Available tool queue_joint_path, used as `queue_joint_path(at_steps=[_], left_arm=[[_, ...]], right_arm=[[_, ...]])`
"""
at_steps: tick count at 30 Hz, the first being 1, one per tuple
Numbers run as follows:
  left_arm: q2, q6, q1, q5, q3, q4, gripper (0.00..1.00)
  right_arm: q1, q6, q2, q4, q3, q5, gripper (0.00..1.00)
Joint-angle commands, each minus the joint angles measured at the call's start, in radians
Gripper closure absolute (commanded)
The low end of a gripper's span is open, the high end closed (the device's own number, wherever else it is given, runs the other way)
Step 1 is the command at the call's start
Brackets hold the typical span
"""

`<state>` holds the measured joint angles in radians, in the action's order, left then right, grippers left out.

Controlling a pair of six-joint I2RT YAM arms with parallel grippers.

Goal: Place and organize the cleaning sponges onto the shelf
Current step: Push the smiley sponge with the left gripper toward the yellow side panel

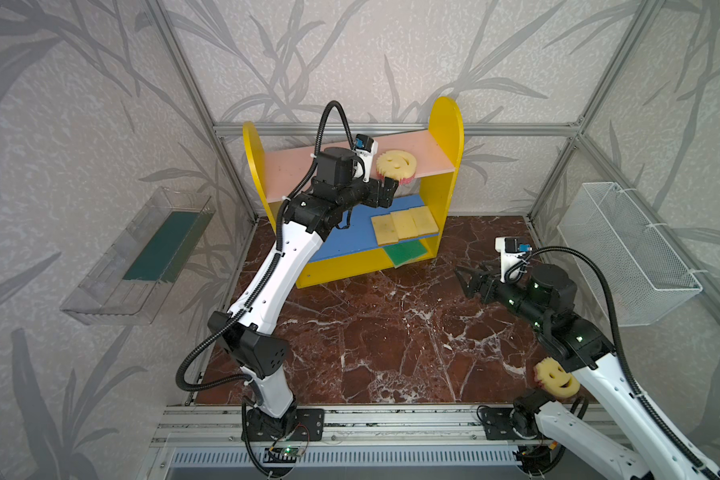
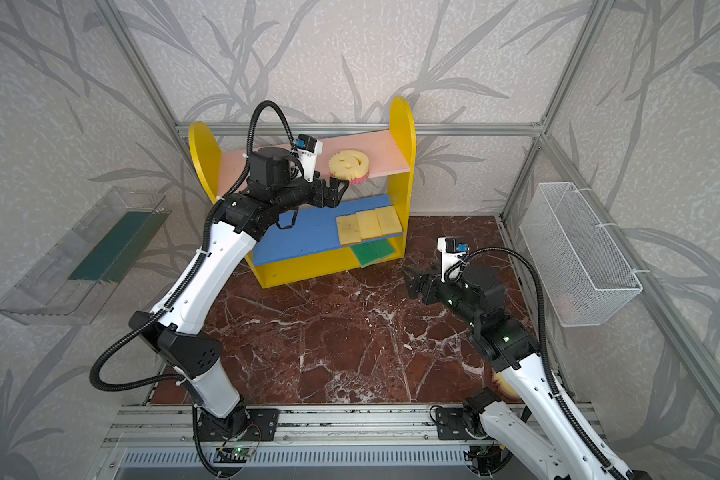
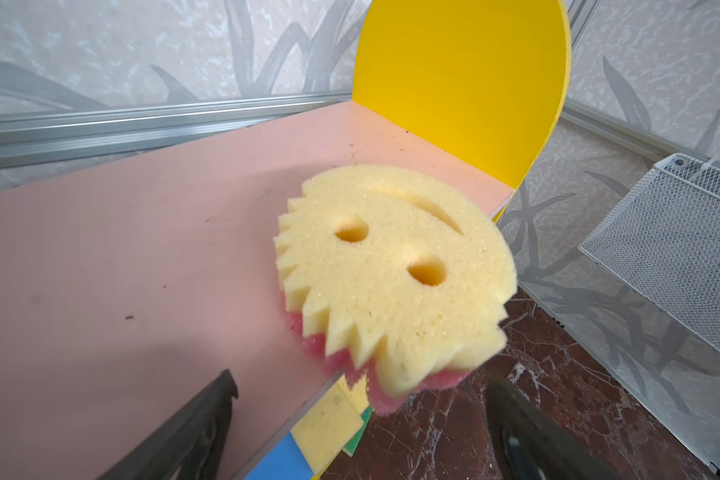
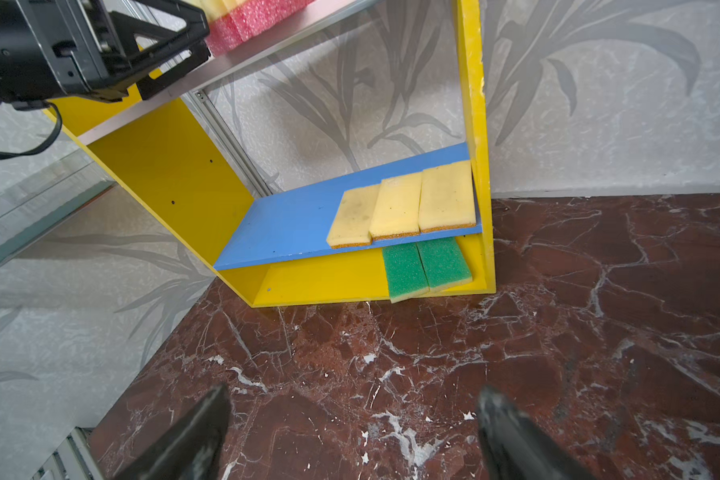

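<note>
1. Black and spread wide, the left gripper [image 2: 338,187] held nothing. It hung at the front edge of the pink top board [image 3: 142,232], just short of the smiley sponge [image 3: 391,270].
2. That sponge lay face up on the board near the right side panel, its toothed rim and pink backing overhanging the front edge.
3. I judged it light, soft and springy. It would squash under a hard pinch and could tip off if nudged, so I would grip it across the rim through both layers, or push it inward.
4. The right gripper [image 4: 352,392] was also wide and empty, high over the marble table [image 4: 599,332], well apart from the shelf [image 1: 445,124].
5. My count was two smileys, with the second smiley [image 1: 555,378] on the table beside the right arm. Three orange-backed pads [image 4: 400,208] lay side by side on the blue middle board. Two green-faced pads [image 4: 427,266] lay on the yellow base, one jutting over the front.
</note>
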<state>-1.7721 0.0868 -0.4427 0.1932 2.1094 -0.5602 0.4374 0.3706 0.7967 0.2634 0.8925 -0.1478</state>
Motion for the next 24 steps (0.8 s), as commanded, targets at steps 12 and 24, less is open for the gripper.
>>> queue_joint_path(at_steps=[12,24], left_arm=[[-0.186,0.022,0.007,0.080,0.169,0.014,0.07],[-0.370,0.101,-0.005,0.186,0.364,0.052,0.12]], right_arm=[[-0.004,0.037,0.063,-0.079,-0.058,-0.077,0.09],[-0.003,0.025,0.101,-0.077,-0.076,-0.090,0.09]])
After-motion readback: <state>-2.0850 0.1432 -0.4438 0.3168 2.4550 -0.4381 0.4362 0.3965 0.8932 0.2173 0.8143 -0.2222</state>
